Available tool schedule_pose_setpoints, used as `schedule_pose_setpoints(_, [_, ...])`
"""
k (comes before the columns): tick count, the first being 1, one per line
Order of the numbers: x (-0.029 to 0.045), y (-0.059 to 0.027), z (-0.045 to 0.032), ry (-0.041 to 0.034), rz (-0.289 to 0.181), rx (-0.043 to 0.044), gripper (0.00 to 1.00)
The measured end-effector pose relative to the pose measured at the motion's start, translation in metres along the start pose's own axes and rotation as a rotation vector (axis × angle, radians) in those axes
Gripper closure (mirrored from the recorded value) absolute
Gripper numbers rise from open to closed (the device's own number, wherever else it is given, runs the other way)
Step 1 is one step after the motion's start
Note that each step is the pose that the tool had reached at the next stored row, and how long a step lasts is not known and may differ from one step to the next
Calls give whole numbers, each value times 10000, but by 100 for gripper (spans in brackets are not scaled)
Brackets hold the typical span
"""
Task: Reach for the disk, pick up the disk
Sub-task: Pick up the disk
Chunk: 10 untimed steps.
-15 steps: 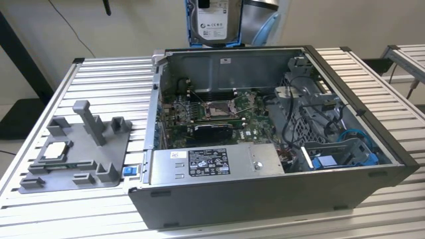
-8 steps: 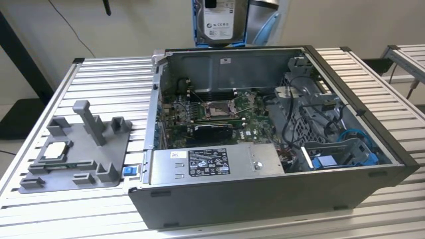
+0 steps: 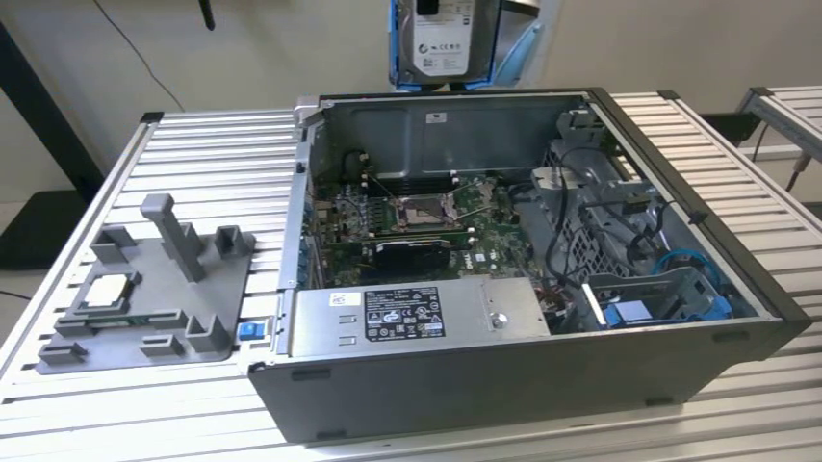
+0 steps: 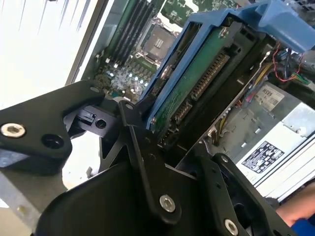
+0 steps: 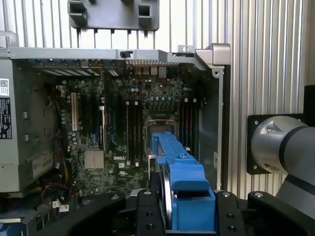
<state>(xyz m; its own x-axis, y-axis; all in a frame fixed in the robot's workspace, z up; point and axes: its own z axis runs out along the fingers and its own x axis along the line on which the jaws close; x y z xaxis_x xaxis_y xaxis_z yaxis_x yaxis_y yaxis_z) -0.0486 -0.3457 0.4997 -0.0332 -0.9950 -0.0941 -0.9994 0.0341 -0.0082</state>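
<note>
The tool (image 4: 147,123) is clenched on the disk (image 3: 441,38). It hangs high above the open computer case (image 3: 514,385), at the worktop's (image 3: 192,144) far side.

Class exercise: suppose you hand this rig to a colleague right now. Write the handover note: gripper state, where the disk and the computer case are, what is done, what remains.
Gripper: shut on the disk, black fingers clamped on its blue bracket, as both wrist views show.
Disk: lifted clear, hanging high above the rear wall of the open computer case in the exterior view; its label faces that camera. In the first wrist view the blue bracket sits over the motherboard.
Case: lies open on the slatted table, a grey fixture beside it on the exterior view's left.
Done: reach and pick-up, judging by the lift.
Left: nothing of the stated task.
</note>
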Motion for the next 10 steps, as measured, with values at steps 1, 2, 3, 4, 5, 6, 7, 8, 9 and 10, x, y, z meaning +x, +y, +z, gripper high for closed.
schedule_pose_setpoints(1, [-1,-24,0,0,0,0,100])
schedule_pose_setpoints(2, [-2,-51,1,0,0,0,100])
schedule_pose_setpoints(3, [-3,-75,1,0,1,0,100])
schedule_pose_setpoints(4, [-3,-98,2,-1,0,0,100])
schedule_pose_setpoints(5, [-4,-121,2,0,0,0,100])
schedule_pose_setpoints(6, [-4,-139,2,0,0,0,100])
schedule_pose_setpoints(7, [-5,-161,2,0,0,0,100])
schedule_pose_setpoints(8, [-6,-185,2,0,0,0,100])
schedule_pose_setpoints(9, [-7,-210,3,0,0,0,100])
schedule_pose_setpoints(10, [-7,-232,3,-1,0,0,100])
